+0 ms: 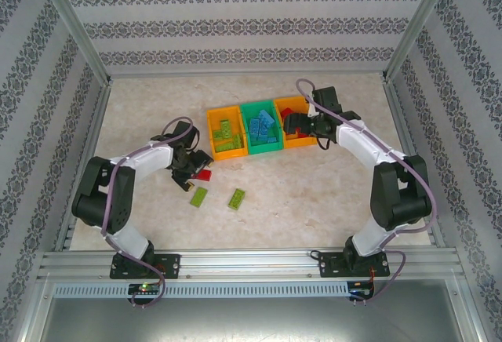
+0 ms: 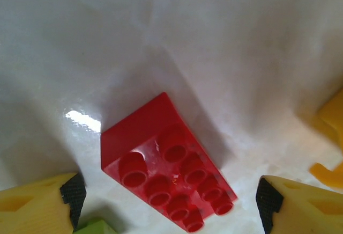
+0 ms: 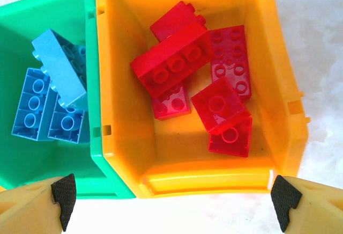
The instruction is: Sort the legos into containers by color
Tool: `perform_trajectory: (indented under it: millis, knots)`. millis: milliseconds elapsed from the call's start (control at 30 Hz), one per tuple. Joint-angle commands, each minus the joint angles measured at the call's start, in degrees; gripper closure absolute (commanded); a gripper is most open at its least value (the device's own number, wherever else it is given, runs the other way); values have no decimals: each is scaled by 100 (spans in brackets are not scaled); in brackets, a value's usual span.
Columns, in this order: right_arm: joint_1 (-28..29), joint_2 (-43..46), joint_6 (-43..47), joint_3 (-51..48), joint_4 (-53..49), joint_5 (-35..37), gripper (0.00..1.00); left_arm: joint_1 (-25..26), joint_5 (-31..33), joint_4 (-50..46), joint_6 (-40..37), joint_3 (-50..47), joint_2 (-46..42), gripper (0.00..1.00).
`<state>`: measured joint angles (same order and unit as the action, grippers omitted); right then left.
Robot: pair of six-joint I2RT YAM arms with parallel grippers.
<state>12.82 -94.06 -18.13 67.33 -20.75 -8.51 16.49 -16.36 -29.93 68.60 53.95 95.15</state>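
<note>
A red lego [image 2: 169, 183] lies flat on the table, studs up, between the spread fingers of my open left gripper [image 2: 170, 202]; from above, that gripper [image 1: 196, 165] hangs over the red lego [image 1: 206, 175], left of the containers. Two lime green legos [image 1: 198, 196] [image 1: 236, 198] rest on the table nearer the front. The left orange bin [image 1: 212, 134] holds green legos, and the green bin [image 1: 261, 147] holds light blue ones [image 3: 53, 78]. My right gripper [image 3: 174, 202] is open and empty above the right orange bin [image 3: 203, 177], which holds several red legos [image 3: 174, 65].
A corner of a lime green lego [image 2: 96, 227] shows beside my left finger. An orange bin edge [image 2: 332, 137] is at that view's right. Patterned walls and metal frame posts [image 1: 78, 36] close in the table on three sides.
</note>
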Motion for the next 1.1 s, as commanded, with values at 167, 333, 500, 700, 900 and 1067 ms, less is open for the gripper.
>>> perform_trajectory:
  millis: [167, 333, 500, 700, 900, 1067]
  knots:
    - [-421, 282, -15, -415, 394, 33, 2, 57, 72, 154, 312, 216, 453, 23]
    - [-684, -1, 166, -302, 660, 10, 4, 61, 136, 188, 260, 257, 573, 33]
    - [-715, -884, 404, 386, 401, -478, 13, 57, 202, 285, 251, 162, 631, 44]
    - [-719, -1331, 345, 571, 381, -439, 30, 34, 300, 407, 184, 80, 662, 58]
    - [-707, -1402, 344, 620, 249, -491, 49, 4, 308, 470, 75, 33, 613, 69]
    - [-525, -1270, 400, 443, 230, -409, 72, -27, 515, 451, -49, -115, 287, 73]
